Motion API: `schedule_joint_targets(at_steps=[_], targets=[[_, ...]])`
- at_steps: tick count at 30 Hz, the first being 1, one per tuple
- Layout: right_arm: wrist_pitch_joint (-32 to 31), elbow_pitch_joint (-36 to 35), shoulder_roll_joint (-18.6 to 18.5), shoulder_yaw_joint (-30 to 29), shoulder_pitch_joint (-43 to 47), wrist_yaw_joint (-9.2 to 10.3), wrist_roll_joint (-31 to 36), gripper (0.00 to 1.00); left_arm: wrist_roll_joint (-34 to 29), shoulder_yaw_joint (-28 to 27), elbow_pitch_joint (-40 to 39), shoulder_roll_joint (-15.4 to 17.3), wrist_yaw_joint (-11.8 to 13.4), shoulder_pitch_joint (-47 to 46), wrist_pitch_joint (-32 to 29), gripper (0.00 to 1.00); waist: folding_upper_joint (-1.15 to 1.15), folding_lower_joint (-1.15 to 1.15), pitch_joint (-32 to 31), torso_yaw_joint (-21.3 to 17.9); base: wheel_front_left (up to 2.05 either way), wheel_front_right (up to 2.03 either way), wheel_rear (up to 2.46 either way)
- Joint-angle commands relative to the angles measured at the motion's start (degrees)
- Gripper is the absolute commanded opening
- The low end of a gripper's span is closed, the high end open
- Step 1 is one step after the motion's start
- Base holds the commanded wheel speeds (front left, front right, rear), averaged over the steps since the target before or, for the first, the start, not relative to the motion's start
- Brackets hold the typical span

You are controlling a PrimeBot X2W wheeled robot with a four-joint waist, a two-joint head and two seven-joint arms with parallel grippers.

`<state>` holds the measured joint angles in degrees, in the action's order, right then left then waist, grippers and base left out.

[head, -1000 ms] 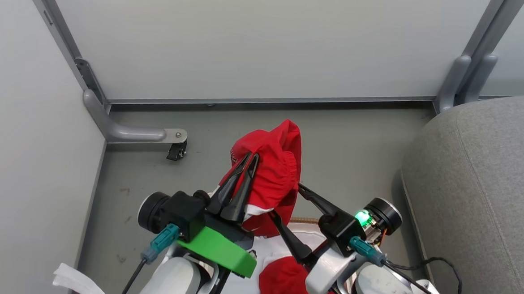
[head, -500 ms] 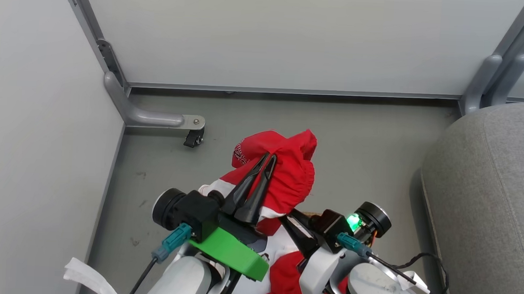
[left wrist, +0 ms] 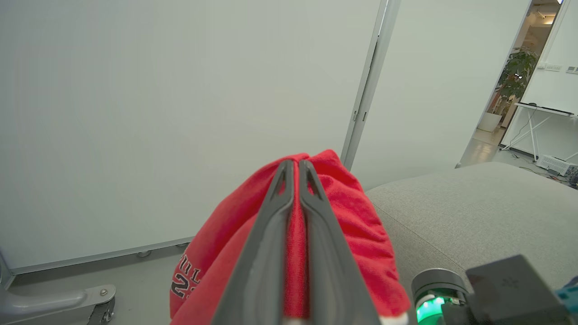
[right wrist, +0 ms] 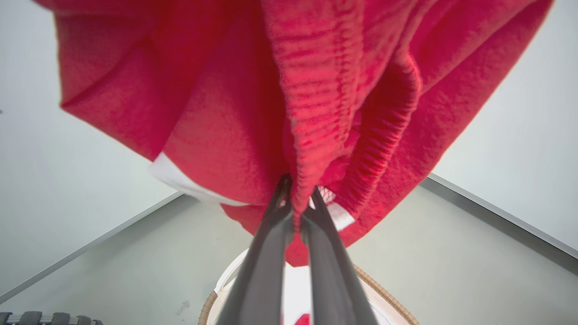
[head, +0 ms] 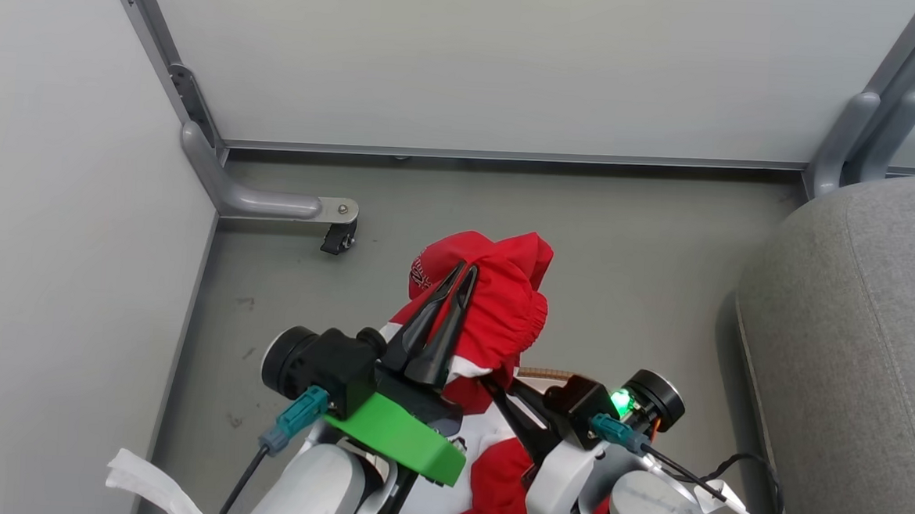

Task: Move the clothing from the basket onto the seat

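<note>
While left hand (head: 463,273) and right hand (right wrist: 298,192) both clamp shut on red garment (head: 513,315), raise it clear of basket (head: 545,374), then swing over grey seat (head: 852,348) before you release.

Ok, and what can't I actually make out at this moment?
- Basket: head view, only a sliver of rim shows. The held garment, left forearm and right forearm cover the rest.
- Garment lettering: left wrist view, folded under and curving away at the garment's left edge.
- Red fabric left in the basket: head view, hidden by the right forearm and bottom edge, so the amount is unclear.
</note>
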<state>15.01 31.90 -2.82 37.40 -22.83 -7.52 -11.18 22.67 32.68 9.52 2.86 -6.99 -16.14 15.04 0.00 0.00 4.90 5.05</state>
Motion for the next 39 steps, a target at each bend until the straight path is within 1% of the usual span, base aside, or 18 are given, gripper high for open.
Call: schedule_joint_targets(at_steps=[1,6,7,8,11,16,21,28,35,37,39], targets=[[0.3,0.2,-0.2,0.1,0.5,0.06,-0.3,0.00,0.0,-0.3,0.0,0.1,0.0,-1.0,0.2,0.00,0.00,0.00,0.0,-0.2,0.00,0.00,0.00],[0.3,-1.6,-0.2,-0.8,0.9,0.06,-0.1,0.00,-0.4,-0.6,0.3,0.1,0.2,-0.7,0.2,0.00,0.00,0.00,0.0,-1.1,0.00,0.00,0.00],[0.3,-2.1,-0.2,-1.0,1.1,0.06,-0.2,0.00,-0.8,-0.8,0.3,0.1,0.3,-0.7,0.2,0.30,0.00,0.00,0.0,-1.4,0.00,0.00,0.00],[0.3,-2.7,-0.2,-1.3,1.4,0.06,-0.4,0.00,-0.9,-1.0,0.2,0.1,0.4,-0.7,0.2,1.00,0.00,0.00,0.0,-1.8,0.00,0.00,0.00],[0.3,-4.4,-0.2,-1.8,1.9,0.06,-0.5,0.00,-1.4,-1.7,0.4,0.1,0.7,0.0,0.1,1.00,0.00,0.00,0.0,-3.5,0.00,0.00,0.00],[0.3,-7.4,-0.2,-3.1,3.6,0.06,-0.4,0.00,-3.6,-3.1,1.2,0.1,0.7,0.9,0.1,1.00,0.00,0.00,-0.1,-8.1,0.00,0.00,0.00],[0.3,-9.7,-0.2,-5.2,5.3,0.06,0.2,0.00,-4.8,-4.8,1.7,0.1,0.5,2.0,0.1,1.00,0.00,0.00,0.1,-14.6,0.00,0.00,0.00],[0.3,-11.1,-0.2,-6.8,7.1,0.06,1.1,0.00,-6.9,-7.2,1.8,0.1,0.1,3.5,0.1,1.00,0.00,0.00,0.6,-24.8,0.00,0.00,0.00],[0.3,-12.9,-0.2,-8.9,8.5,0.07,1.5,0.00,-7.9,-8.9,2.2,0.2,-0.1,4.5,0.1,1.00,0.00,0.00,1.1,-33.5,0.00,0.00,0.00],[0.3,-13.4,-0.1,-10.0,8.9,0.06,1.9,0.00,-8.0,-8.8,2.0,0.1,-0.2,4.6,0.1,1.00,0.00,0.00,1.4,-34.8,0.00,0.00,0.00],[0.3,-14.2,-0.2,-11.6,9.4,0.07,2.5,0.00,-8.3,-8.3,2.2,0.2,-0.3,4.0,0.1,1.00,0.00,0.00,2.0,-35.2,0.00,0.00,0.00]])
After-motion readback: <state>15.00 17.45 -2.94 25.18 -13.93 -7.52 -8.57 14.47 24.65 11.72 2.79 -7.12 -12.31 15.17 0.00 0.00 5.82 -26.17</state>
